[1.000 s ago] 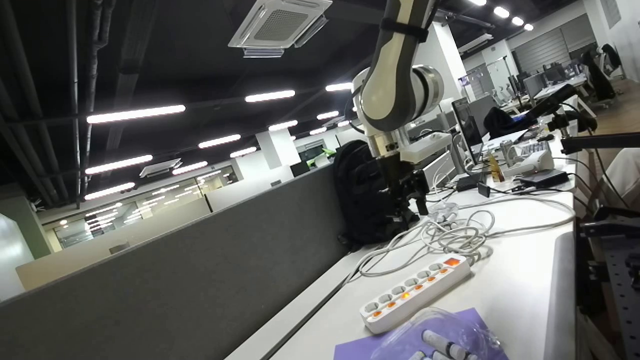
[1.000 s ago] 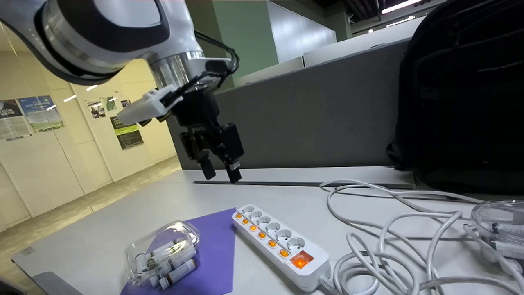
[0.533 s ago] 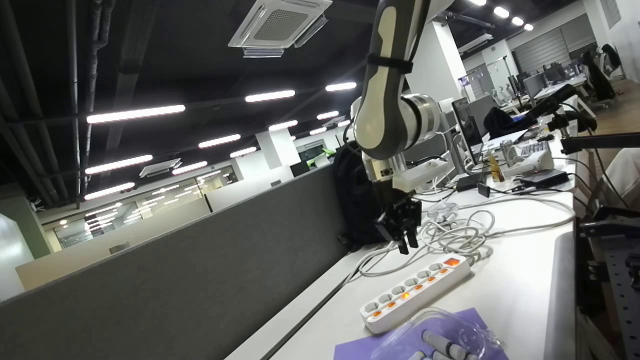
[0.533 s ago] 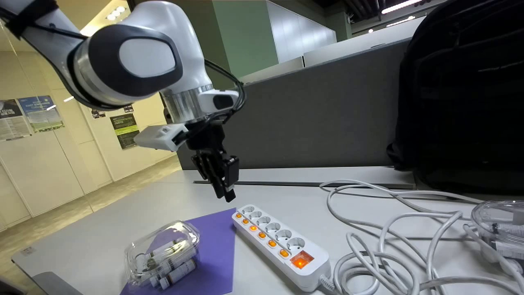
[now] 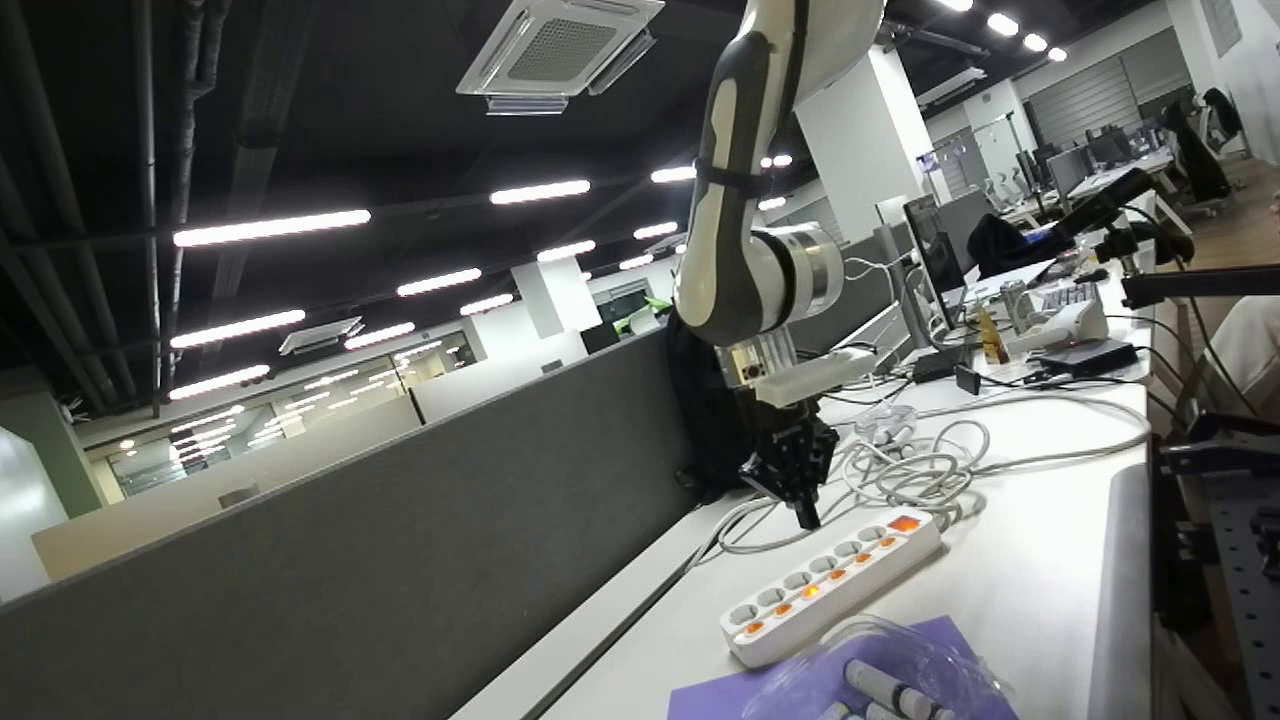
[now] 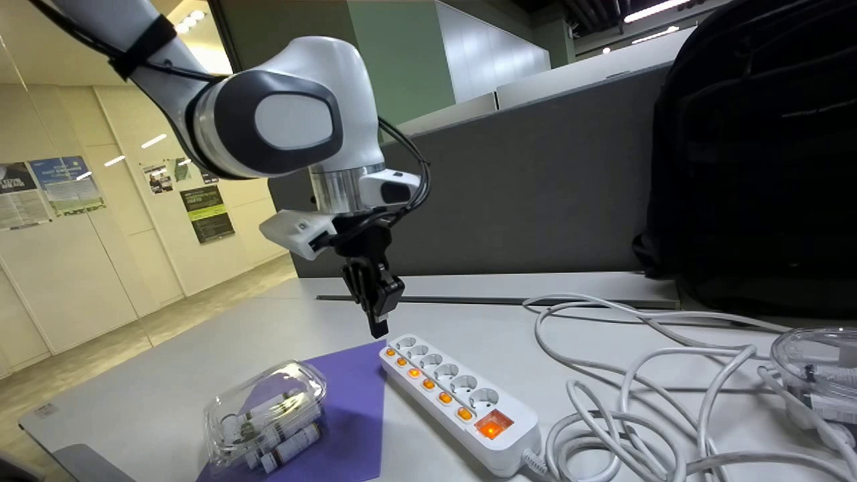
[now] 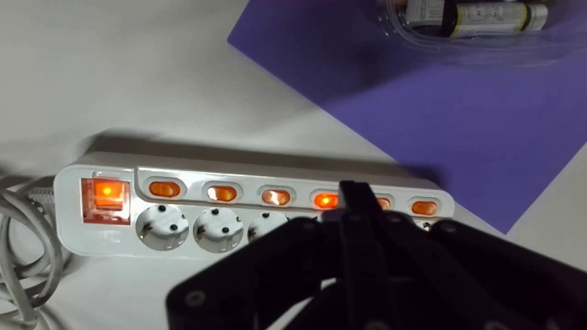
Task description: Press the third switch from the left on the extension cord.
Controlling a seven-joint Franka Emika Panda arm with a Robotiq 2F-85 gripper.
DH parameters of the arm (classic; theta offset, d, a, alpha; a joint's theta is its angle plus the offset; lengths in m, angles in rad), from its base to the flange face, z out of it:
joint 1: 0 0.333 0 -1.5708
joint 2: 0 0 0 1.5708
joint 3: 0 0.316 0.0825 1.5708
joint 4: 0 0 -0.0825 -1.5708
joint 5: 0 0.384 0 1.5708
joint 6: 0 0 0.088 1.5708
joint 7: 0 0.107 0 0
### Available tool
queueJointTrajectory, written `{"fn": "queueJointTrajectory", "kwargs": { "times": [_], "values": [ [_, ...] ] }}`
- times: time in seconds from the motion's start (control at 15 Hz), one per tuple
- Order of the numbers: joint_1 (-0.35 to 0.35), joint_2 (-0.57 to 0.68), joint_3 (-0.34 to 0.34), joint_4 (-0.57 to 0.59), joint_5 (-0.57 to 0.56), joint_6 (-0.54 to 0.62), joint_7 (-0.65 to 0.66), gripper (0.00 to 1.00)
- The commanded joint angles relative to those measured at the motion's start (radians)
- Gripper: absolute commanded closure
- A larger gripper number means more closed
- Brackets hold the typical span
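Observation:
The white extension cord lies on the desk with a row of sockets and small orange switches. In both exterior views the third switch from the left glows brighter than its small neighbours. The wrist view sees the strip from the opposite side, and that lit switch is third from the right there. My gripper is shut with nothing between its fingers. Its fingertips hang above the strip, appearing just right of the lit switch in the wrist view and partly covering the neighbouring one. In an exterior view the gripper is clear of the strip.
A purple sheet lies beside the strip, bearing a clear plastic box of small bottles. Looped white cables spread past the strip's other end. Behind stand a grey partition and a black backpack.
My gripper has gone from open to shut. The arm has come down and across toward the strip, now with its fingertips low near it. The strip and box have stayed put.

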Motion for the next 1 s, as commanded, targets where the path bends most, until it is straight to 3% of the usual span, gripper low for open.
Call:
{"fn": "queueJointTrajectory", "kwargs": {
  "times": [0.0, 0.93],
  "values": [
    [-0.005, 0.010, 0.001, 0.017, 0.004, -0.017, 0.002, 0.99],
    [0.016, 0.092, -0.036, 0.043, -0.126, 0.056, 0.107, 1.00]
  ]
}}
